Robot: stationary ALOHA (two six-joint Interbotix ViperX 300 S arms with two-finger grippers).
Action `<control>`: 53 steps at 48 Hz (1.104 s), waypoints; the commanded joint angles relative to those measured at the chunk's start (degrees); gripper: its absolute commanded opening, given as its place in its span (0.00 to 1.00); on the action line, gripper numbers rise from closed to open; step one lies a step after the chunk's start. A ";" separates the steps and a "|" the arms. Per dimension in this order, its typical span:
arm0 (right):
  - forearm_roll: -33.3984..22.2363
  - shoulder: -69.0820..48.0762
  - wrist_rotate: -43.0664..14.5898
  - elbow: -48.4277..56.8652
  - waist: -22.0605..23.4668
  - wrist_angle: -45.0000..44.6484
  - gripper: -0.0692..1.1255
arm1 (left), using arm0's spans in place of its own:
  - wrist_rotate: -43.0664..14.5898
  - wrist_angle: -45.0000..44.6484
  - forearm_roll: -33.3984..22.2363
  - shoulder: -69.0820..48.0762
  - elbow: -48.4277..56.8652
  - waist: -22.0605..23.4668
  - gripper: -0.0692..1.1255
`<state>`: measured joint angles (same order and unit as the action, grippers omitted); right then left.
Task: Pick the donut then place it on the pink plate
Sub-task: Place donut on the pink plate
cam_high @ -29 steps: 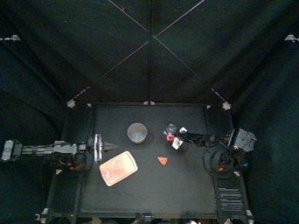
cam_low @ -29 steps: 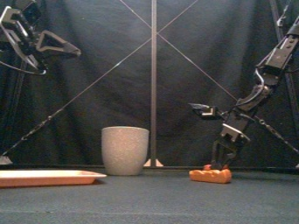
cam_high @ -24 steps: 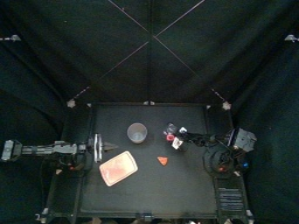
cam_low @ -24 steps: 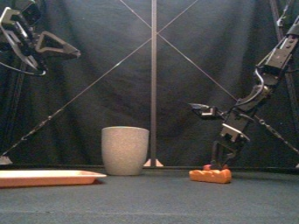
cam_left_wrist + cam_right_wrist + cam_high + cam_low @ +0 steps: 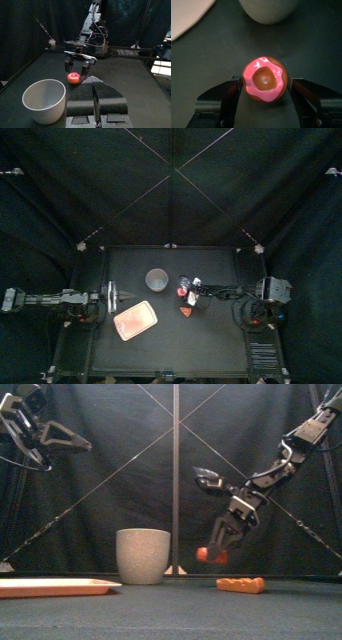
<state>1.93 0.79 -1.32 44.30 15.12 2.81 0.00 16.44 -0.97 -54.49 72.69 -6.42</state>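
Currently, the right fingers (image 5: 214, 552) are clenching the donut (image 5: 264, 80) from both sides, with the pink icing and the hole facing the wrist camera. The donut is hanging clear of the tabletop (image 5: 174, 612), so the pick step is judged complete and the carry step is in hand.

The next move is calling for a traverse to the pink plate (image 5: 134, 320). It is lying well apart from the right fingers, toward the left arm's side and nearer the tabletop's front edge. The grey cup (image 5: 143, 556) is standing near the right fingers on that same side, so the path is judged to need height or a line passing in front of the cup. The grasp should be released only once the donut is low over the plate's flat surface. A release from height is likely to let a round item roll off.

The left fingers (image 5: 95, 90) are resting drawn together and grasping nothing, well apart from the donut.

Item count:
- Donut: one.
- Pink plate: one.
- Grey cup: one.
- Orange toy food (image 5: 242, 585): one, lying on the tabletop below the right fingers.
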 commanded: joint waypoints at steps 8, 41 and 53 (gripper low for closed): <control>1.49 2.02 -0.09 -9.14 -9.93 2.11 0.66 | 0.09 0.62 -0.35 0.26 -0.70 -0.09 0.08; 4.04 24.87 -0.09 -39.02 -15.91 -3.43 0.69 | -0.18 0.62 -0.44 0.26 0.26 -0.18 0.08; 4.57 29.00 -0.18 -45.53 -16.79 -9.32 0.81 | -0.18 0.62 -0.44 0.26 0.88 -0.18 0.08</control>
<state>6.33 30.76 -1.49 1.49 -1.58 -5.89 -0.09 16.52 -1.23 -54.49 74.27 -6.50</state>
